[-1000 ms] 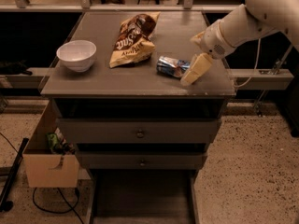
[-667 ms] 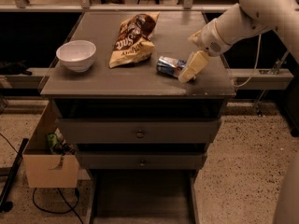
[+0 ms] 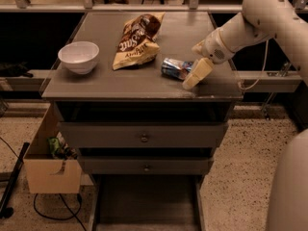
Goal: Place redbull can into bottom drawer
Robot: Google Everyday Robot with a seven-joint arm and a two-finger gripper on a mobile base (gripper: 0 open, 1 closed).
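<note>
The redbull can (image 3: 174, 67) lies on its side on the cabinet top (image 3: 106, 85), right of the middle. My gripper (image 3: 196, 60) is at the can's right end, low over the top. It is open: one cream finger (image 3: 197, 74) slants down in front of the can and the other sits behind it. The can is not lifted. The bottom drawer (image 3: 144, 201) is pulled out at the foot of the cabinet and its dark floor shows.
A brown-and-yellow chip bag (image 3: 137, 40) lies left of the can and a white bowl (image 3: 78, 57) stands at the left. Two upper drawers with round knobs (image 3: 144, 138) are shut. A cardboard box (image 3: 48, 162) sits on the floor to the left.
My gripper has shifted slightly left, closer around the can's right end. The can, bag and bowl have not moved.
</note>
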